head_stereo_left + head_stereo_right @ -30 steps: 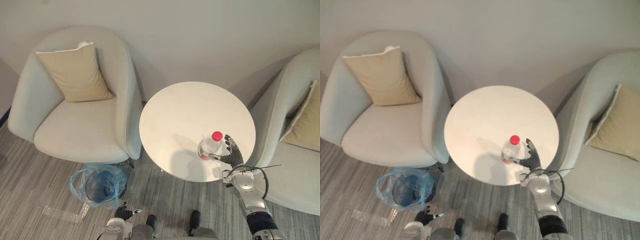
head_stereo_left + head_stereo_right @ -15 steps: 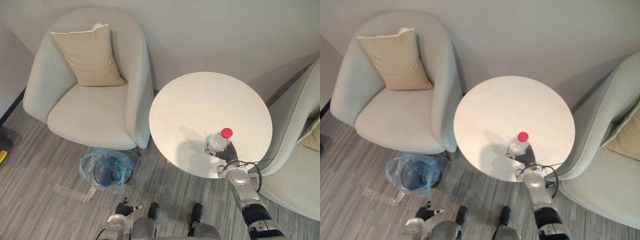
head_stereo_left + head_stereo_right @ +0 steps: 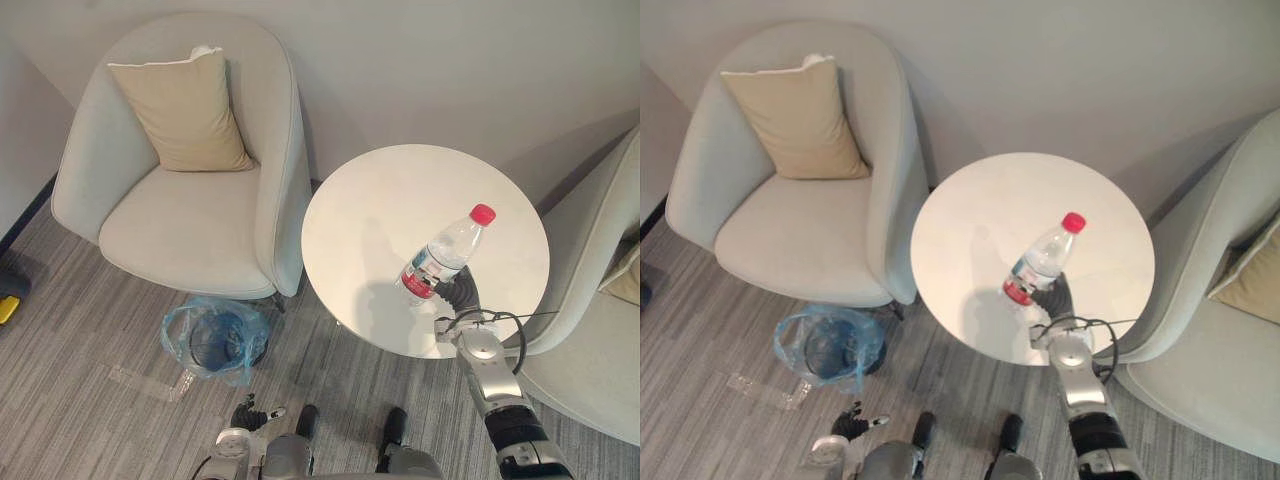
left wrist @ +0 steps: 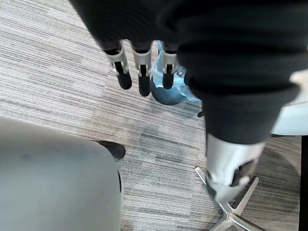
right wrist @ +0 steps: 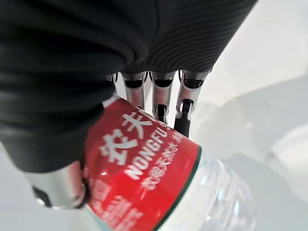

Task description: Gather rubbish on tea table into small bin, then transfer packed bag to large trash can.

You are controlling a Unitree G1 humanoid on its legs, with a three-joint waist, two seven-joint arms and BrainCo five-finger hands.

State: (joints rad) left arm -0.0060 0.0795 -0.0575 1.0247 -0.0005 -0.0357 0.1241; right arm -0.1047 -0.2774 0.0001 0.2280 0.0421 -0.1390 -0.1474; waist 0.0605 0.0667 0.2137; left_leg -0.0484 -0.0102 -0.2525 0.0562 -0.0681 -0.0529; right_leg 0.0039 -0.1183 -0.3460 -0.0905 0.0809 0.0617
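Right hand (image 3: 462, 297) fingers grip the tilted bottle (image 3: 445, 252) low; top-heavy, it could pivot and slip before I reach the bin (image 3: 214, 341). Left hand (image 4: 142, 61) fingers straight.

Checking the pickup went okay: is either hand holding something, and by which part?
The right hand grips the water bottle by its lower body, around the red label, tilted over the tea table. The left hand hangs open, holding nothing.
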